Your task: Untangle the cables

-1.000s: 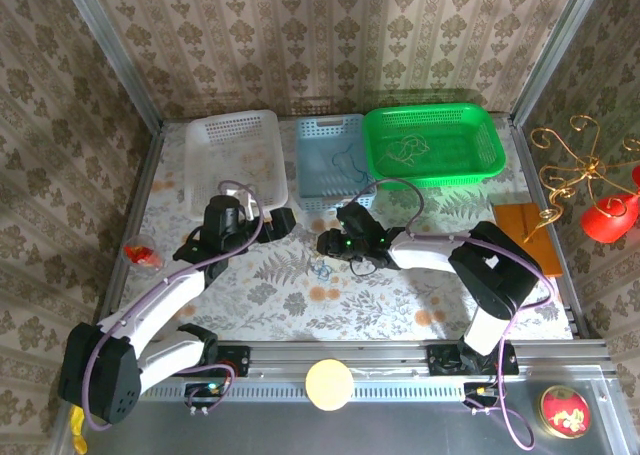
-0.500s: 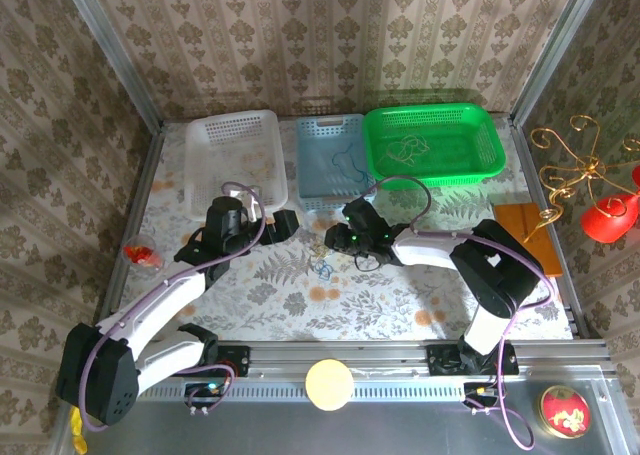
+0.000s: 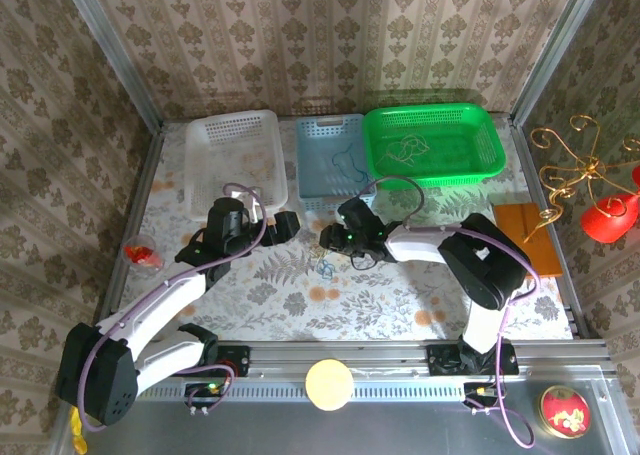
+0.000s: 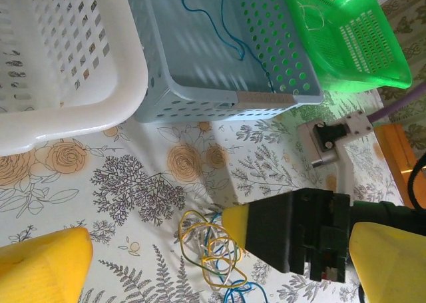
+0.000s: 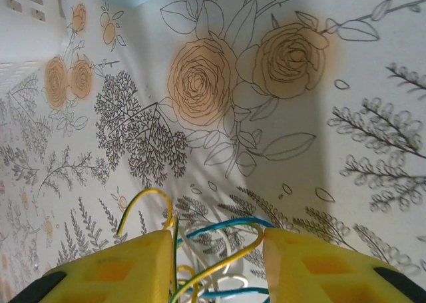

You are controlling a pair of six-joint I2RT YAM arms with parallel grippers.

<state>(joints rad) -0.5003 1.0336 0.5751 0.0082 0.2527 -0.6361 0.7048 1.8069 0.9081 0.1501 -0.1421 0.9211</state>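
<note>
The cables [image 3: 324, 267] lie as a small tangle of yellow, blue and white cords on the flowered table, between the two grippers. In the right wrist view my right gripper [image 5: 216, 250] stands over the tangle, jaws apart. Loops of the cables [image 5: 227, 224] cross the gap, and one yellow strand touches both pads. My left gripper [image 3: 285, 225] hovers just left of the tangle, wide open and holding nothing. In the left wrist view the cables [image 4: 210, 250] sit between the left gripper's yellow fingertips [image 4: 46, 266], with one of the right gripper's fingers [image 4: 236, 226] on the tangle's edge.
Three baskets stand along the back: white [image 3: 205, 170], blue [image 3: 312, 160] with a dark cord inside, and green [image 3: 490, 140] with yellowish cords. An orange block [image 3: 525, 237] lies at the right, a small red object [image 3: 140, 255] at the left edge.
The right gripper's jaws have spread a little over the tangle, and its arm has shifted slightly left. The left arm has hardly moved.
</note>
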